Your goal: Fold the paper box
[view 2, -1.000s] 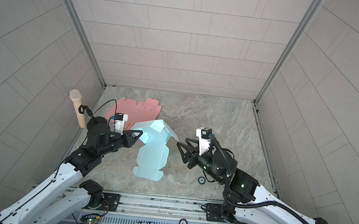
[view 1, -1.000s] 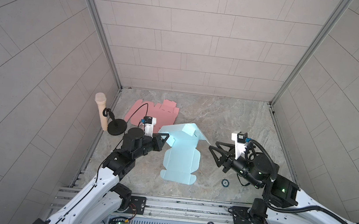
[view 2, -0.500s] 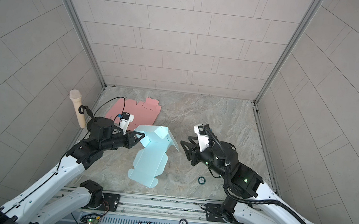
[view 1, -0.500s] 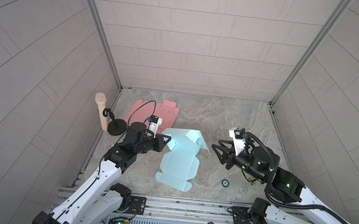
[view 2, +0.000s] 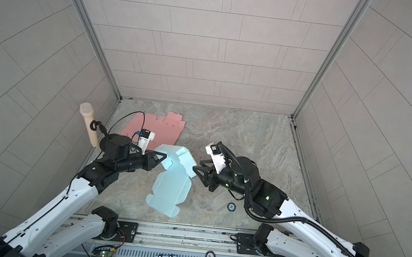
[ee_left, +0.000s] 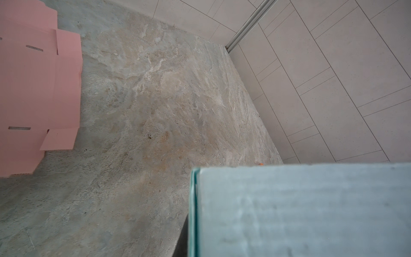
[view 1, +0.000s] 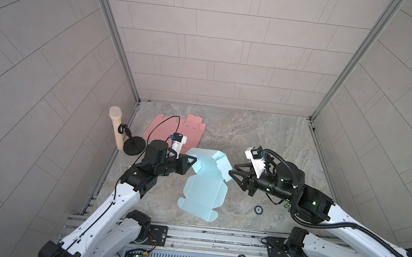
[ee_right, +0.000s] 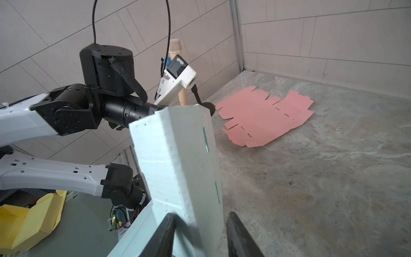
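The paper box (view 1: 203, 187) is lying mid-desk (view 1: 264, 141), nearer the front edge, its far end standing raised. The left pincer (view 1: 192, 161) is pinching one raised side tight. The right pincer (ee_right: 200, 222) is straddling the opposite side, jaws apart. It is probably light card that creases easily, best gripped near the folds.

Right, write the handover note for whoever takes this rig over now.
Left hand: shut on the left raised edge of the light-blue cardboard box blank.
Right hand: open, jaws straddling its right raised flap, not clamped.
Done: far end lifted, partly folded; near end lies on the grey stone table.
Left to do: clamp the flap, finish the walls, close the lid.
Pink flat cardboard blank lies untouched behind.
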Controlling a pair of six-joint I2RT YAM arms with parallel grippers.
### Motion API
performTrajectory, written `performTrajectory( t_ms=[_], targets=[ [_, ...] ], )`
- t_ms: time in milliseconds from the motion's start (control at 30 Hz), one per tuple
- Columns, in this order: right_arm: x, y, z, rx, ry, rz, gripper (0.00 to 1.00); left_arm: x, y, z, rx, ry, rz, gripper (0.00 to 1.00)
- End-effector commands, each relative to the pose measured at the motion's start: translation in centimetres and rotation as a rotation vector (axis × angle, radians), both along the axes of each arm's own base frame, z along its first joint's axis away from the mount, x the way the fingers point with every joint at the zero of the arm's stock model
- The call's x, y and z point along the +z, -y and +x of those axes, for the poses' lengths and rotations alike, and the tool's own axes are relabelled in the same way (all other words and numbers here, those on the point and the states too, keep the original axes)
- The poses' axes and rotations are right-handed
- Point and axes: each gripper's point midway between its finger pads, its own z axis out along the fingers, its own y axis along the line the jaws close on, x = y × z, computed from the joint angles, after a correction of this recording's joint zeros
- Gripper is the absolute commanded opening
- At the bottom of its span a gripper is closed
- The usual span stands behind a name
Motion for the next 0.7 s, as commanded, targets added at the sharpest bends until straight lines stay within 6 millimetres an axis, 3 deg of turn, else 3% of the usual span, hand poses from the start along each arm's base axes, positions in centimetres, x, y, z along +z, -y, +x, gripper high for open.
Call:
performTrajectory(
  t_ms=[0, 200, 367, 533, 667],
  targets=[
    [1.7, -0.9, -0.4, 0.045, 0.021, 0.035, 0.39, 0.3, 0.3, -0.1, -0.022, 0.025, -0.015, 0.02],
    [1.6, -2.4, -0.5, 0.068, 0.021, 0.028, 0.28, -1.1, 0.0, 0.1, -0.006, -0.004, 0.011, 0.02],
    [-0.4, -3.9, 0.3, 0.048, -0.01, -0.043, 0.22, -2.0, -0.1, 0.5, 0.01, -0.018, 0.019, 0.02],
    [-2.5, -4.0, 2.0, -0.08, 0.019, -0.197, 0.24, -2.8, -0.3, 0.7, 0.026, -0.035, 0.033, 0.03],
    [-3.5, -3.1, 3.5, -0.236, 0.063, -0.351, 0.28, -3.6, -0.8, 0.9, 0.062, -0.049, 0.052, 0.03]
  ],
)
